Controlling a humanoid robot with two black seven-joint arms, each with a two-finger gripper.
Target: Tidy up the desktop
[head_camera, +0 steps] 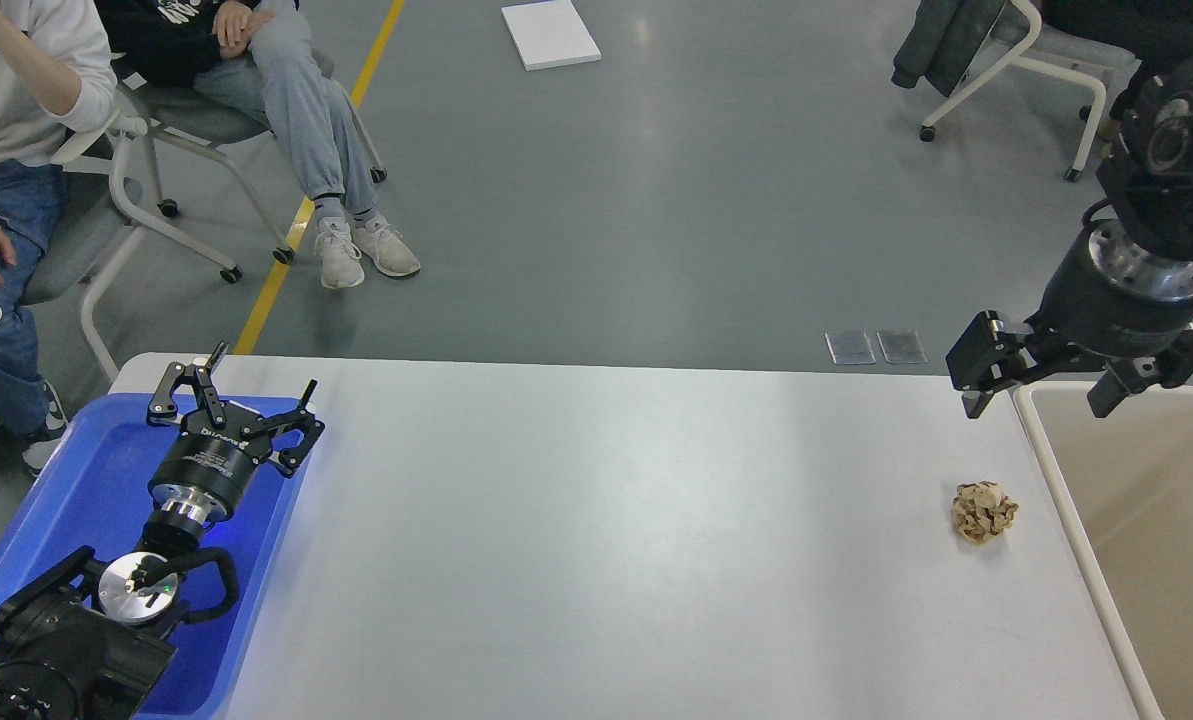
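One crumpled paper ball (984, 512) is left on our desktop (596, 540), just beside the bin (1041, 450); our right gripper (1041, 395) hangs spread above; our left gripper (241, 395) gapes empty over the blue tray (86, 480).

One view only, from the robot's head, looking forward and down at close range across the table (606, 520). The left arm enters bottom-left, the right arm top-right, and grey floor (656, 200) stretches beyond both sets of jaws.
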